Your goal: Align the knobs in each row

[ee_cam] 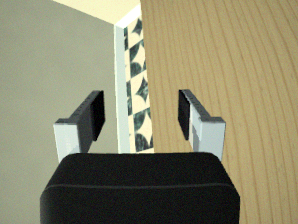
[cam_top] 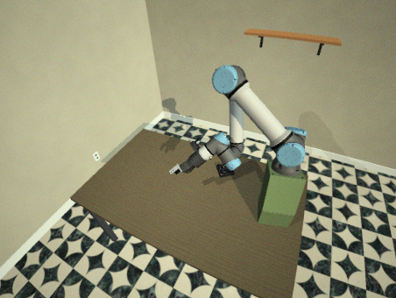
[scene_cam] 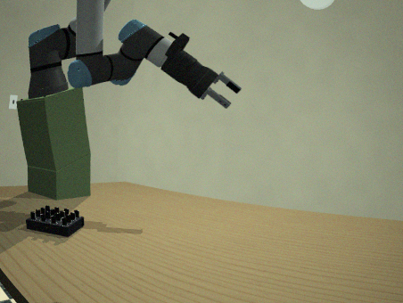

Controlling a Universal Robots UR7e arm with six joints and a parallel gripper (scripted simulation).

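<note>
High above the brown wooden surface [cam_top: 175, 197] [scene_cam: 232, 249] [ee_cam: 225, 75], grey two-fingered pincer [cam_top: 175, 169] [scene_cam: 235, 99] [ee_cam: 141, 105] wide, nothing gripped | black many-knobbed box [cam_top: 225, 170] [scene_cam: 54, 225] sits near the green pedestal [cam_top: 280, 197] [scene_cam: 69, 143] | pointers unreadable, finished turns can't be told

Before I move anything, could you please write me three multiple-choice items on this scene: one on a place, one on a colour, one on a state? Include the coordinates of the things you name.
1. Where is the knob box [cam_top: 227, 173] [scene_cam: 54, 225]?
A) on the wall shelf
B) on the table
C) on the floor

2. What colour is the block under the arm's base?
A) green
B) orange
C) white

3. How is the hand [cam_top: 175, 170] [scene_cam: 229, 94] [ee_cam: 141, 105]?
A) shut on a knob
B) shut on nothing
C) open

1 B: its underside meets the wooden top [cam_top: 175, 210] [scene_cam: 223, 258] [ee_cam: 220, 75].
2 A: the block [cam_top: 280, 197] [scene_cam: 67, 138] has green faces.
3 C: the fingers stand wide apart with nothing between them.
</note>
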